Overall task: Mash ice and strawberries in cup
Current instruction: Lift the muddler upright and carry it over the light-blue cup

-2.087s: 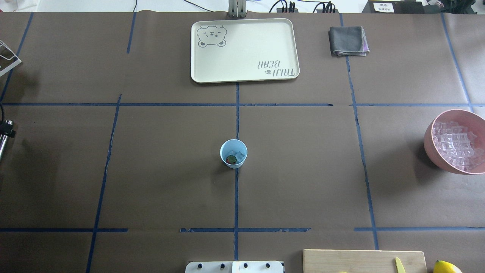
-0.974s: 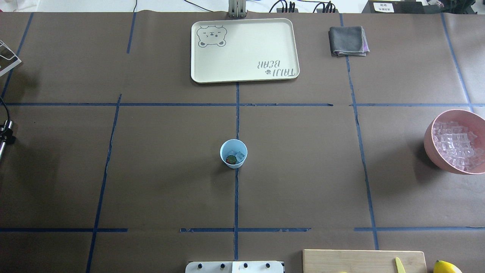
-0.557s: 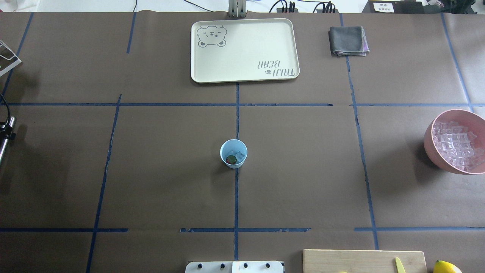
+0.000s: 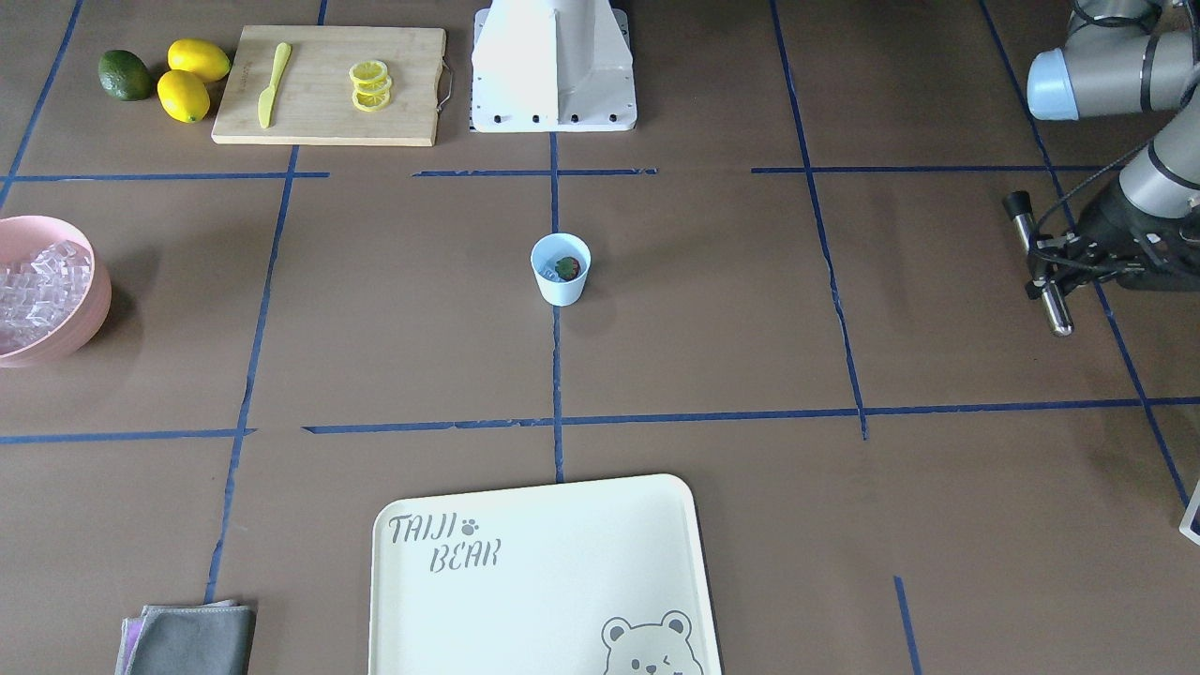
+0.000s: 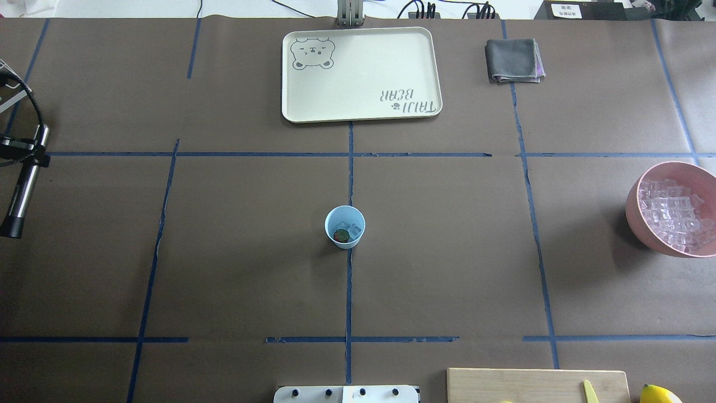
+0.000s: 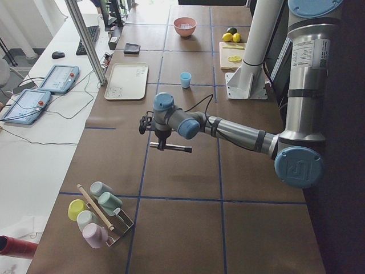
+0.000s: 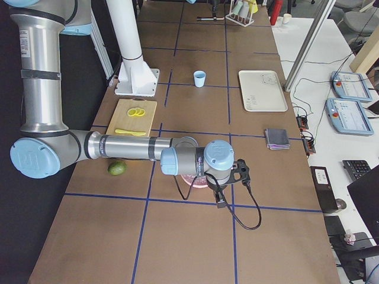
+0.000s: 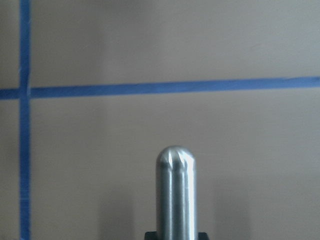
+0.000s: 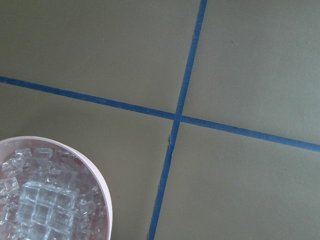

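The pale-blue cup (image 5: pixel 344 226) stands upright at the table's middle; it also shows in the front view (image 4: pixel 561 272). Inside it lie a red strawberry with a green top (image 5: pixel 340 235) and clear ice cubes (image 5: pixel 354 229). My left gripper (image 5: pixel 23 150) is shut on a shiny metal rod (image 5: pixel 21 187) and holds it level above the table at the far left, well away from the cup. The rod's rounded end shows in the left wrist view (image 8: pixel 175 195). My right gripper (image 7: pixel 216 189) hangs beside the pink bowl; I cannot tell if it is open.
A pink bowl (image 5: pixel 635 208) full of ice sits at the right edge. A cream tray (image 5: pixel 361 73) and a grey cloth (image 5: pixel 512 60) lie at the far side. A cutting board (image 4: pixel 319 112) with lemon slices, a yellow knife, lemons and an avocado is near the base.
My left gripper has come further into the overhead view with the rod, moving away from the robot's side. The cup and its contents have not moved.
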